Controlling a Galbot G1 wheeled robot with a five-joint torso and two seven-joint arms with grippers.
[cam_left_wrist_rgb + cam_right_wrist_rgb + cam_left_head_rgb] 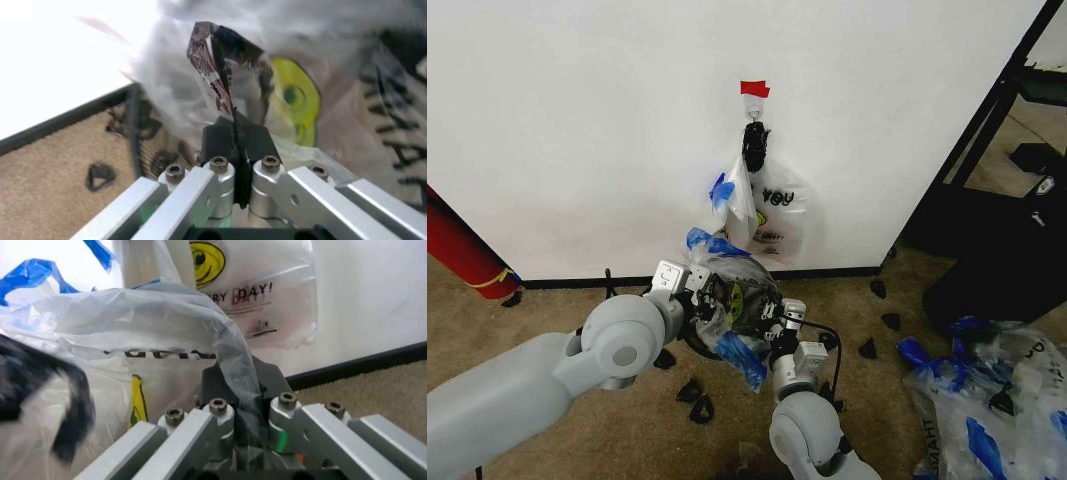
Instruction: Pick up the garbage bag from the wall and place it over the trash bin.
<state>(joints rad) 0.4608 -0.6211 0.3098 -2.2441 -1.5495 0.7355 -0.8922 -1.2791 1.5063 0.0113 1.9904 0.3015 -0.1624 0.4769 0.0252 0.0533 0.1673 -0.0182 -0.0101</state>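
Observation:
The garbage bag (739,355), thin whitish film with blue patches, is spread over the black trash bin (695,345) on the carpet below the wall (577,120); most of the bin is hidden under it. My left gripper (695,285) is shut on the bag's left rim. In the left wrist view, the left gripper (235,142) pinches the bag (173,85) beside its yellow smiley mark. My right gripper (777,318) is shut on the opposite rim. The right wrist view shows the right gripper (243,387) with the bag (153,315) caught between its fingers.
A whiter bag lettered "YOU" (779,215) and a blue-patched one hang from the hook (752,102) under red tape (754,88). A red cylinder (462,250) leans at left. A heap of plastic bags (987,395) and a black stand (987,130) crowd the right. Black scraps (697,400) litter the carpet.

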